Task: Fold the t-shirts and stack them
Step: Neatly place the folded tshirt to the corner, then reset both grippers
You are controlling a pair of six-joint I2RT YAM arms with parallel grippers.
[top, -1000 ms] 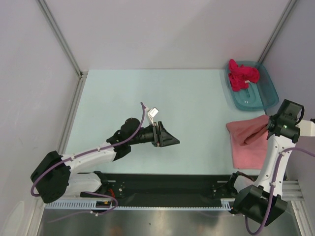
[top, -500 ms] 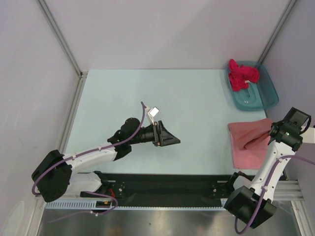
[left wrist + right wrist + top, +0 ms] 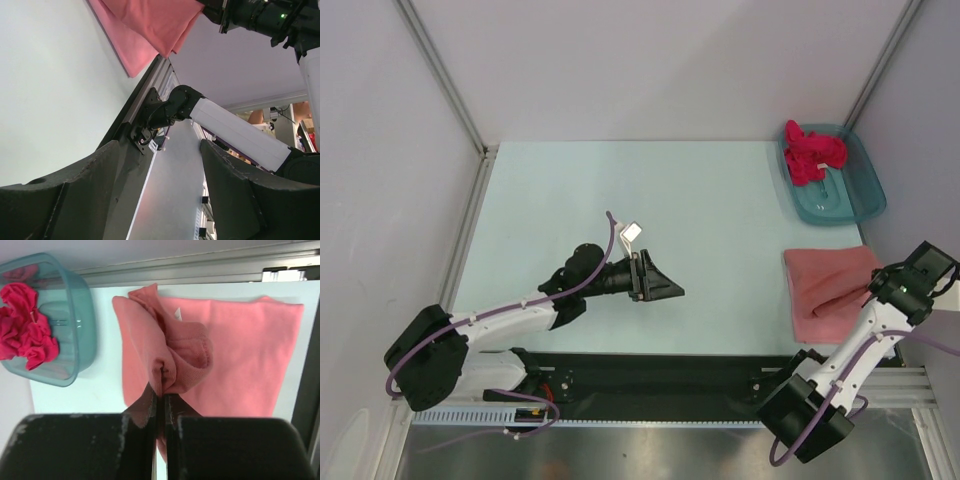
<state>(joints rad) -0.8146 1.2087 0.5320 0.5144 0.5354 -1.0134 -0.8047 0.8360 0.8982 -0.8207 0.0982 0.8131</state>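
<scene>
Top view: salmon t-shirt point(image 3: 823, 297) sits at the right near corner of the table point(image 3: 620, 190), mostly flat, with a raised ridge of cloth running from its middle toward the right gripper point(image 3: 876, 289), which is at the shirt's right edge. Jaw state hard to read from up here. Magenta t-shirt point(image 3: 810, 152) is bunched in the far end of the teal tub point(image 3: 860, 195), which stands just beyond the salmon one and apart from it. Left gripper point(image 3: 670, 288) is over mid-table pointing right, jaws spread, nothing between them, well apart from both shirts. Left wrist view: both fingers point(image 3: 65, 200) stand wide with only bare table, the near rail and the right arm point(image 3: 240, 132) showing through the gap. The salmon cloth is far off at the top of frame, one corner hanging lifted off the surface under the other wrist, not near these jaws. Right wrist view: jaws closed tight on a gathered fold of the salmon shirt. The pinched bit is a thick ribbed edge, looks like collar or hem, can't tell which. That cloth bulges just ahead of the fingertips, the rest of the shirt lies spread on the table beyond, with the tub and magenta shirt off to the left
</scene>
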